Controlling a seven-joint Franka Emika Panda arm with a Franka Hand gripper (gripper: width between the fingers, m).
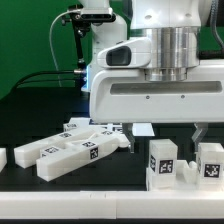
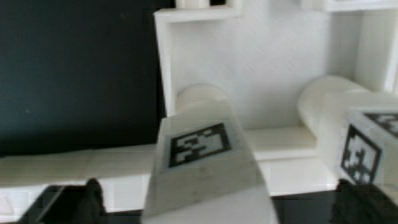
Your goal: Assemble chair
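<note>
In the wrist view a white chair piece (image 2: 206,150) with a square tag rises between my gripper's (image 2: 217,206) two dark fingers (image 2: 71,206). There is a gap on each side of it, so the gripper is open and straddles it without touching. A second tagged chair piece (image 2: 365,150) stands close beside it, in front of a white slab (image 2: 249,60). In the exterior view two upright tagged blocks (image 1: 163,160) (image 1: 210,160) stand at the right. One dark finger (image 1: 197,131) hangs between them under the big arm. The other finger hangs to the left of the left block.
A pile of white tagged chair pieces (image 1: 70,150) lies at the exterior view's left on the black table. The marker board (image 1: 112,128) lies behind it. A small white piece (image 1: 2,157) shows at the left edge. Green backdrop behind.
</note>
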